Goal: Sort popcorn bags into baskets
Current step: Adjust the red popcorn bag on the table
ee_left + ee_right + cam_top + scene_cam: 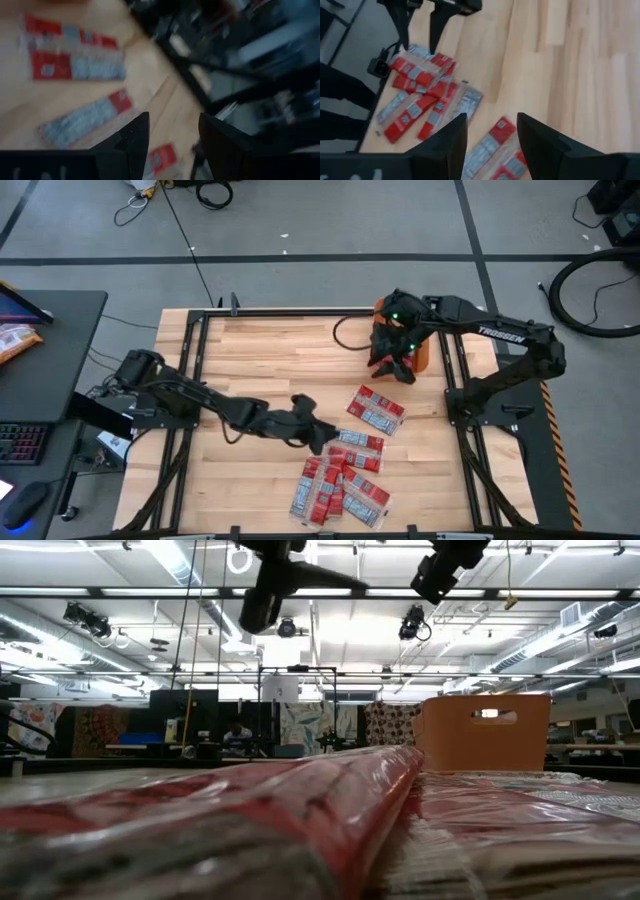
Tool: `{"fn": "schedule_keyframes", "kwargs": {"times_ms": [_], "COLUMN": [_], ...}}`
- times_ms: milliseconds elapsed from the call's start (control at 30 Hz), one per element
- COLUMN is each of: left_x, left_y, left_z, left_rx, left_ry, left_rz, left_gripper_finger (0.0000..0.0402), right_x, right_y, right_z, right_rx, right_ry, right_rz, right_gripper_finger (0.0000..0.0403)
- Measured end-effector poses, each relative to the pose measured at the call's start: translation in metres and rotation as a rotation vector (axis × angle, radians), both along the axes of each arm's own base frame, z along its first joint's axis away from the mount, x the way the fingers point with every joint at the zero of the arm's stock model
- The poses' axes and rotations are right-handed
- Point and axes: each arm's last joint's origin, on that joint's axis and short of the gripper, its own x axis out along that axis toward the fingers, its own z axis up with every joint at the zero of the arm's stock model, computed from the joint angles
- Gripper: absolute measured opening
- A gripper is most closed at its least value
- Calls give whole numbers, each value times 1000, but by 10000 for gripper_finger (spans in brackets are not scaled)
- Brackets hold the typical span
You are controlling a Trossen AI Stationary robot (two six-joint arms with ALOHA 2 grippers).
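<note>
- Bench (270, 345): pale wood slats, carrying everything; most of it bare, the work crowded toward the right-hand and near side in the high view.
- Basket (486, 730): orange bin with a handle slot, standing at the far right of the bench; in the high view the right arm is covering nearly all of it. Any drop should be going well inside the rim, not onto the wall.
- Popcorn bags (338, 485): a loose overlapping heap lying at the near edge, with one pair (377, 409) lying apart, between heap and basket. None is sitting in a pincer.
- Left pincer (318, 442): well above the bench, just beside the topmost bag of the heap, fingers (132, 140) standing apart with nothing between them. Judgement: this arm is lining up the next pick. Best bet is taking a bag at the heap's edge, along its narrow side, so that overlapped neighbours are not dragging along.
- Right pincer (400, 368): hanging over the basket, jaws parted and empty; it is moving, and should be keeping clear of the left arm's path to the bin.
</note>
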Motion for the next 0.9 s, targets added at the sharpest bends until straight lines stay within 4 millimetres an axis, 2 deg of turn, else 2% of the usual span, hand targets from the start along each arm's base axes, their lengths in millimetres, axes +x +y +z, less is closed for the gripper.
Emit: {"fn": "schedule_keyframes", "kwargs": {"times_ms": [100,267,433,600,900], "left_x": [5,1,-1,-6,-14], "left_y": [-4,-4,-14,-31,-49], "left_z": [0,-5,-10,-14,-29], "left_rx": [20,19,-9,-11,31], "left_ry": [100,221,246,260,328], "left_rz": [-69,-119,-130,-173,-188], "left_gripper_finger": [176,176,176,176,176], "right_x": [2,7,10,9,11], "right_y": [11,36,60,79,107], "right_z": [-7,-19,-32,-41,-57], "right_rx": [20,-35,-15,-24,0], "right_ry": [64,149,197,245,227], "right_rz": [-35,-106,-135,-213,-222], "right_gripper_finger": [176,176,176,176,176]}}
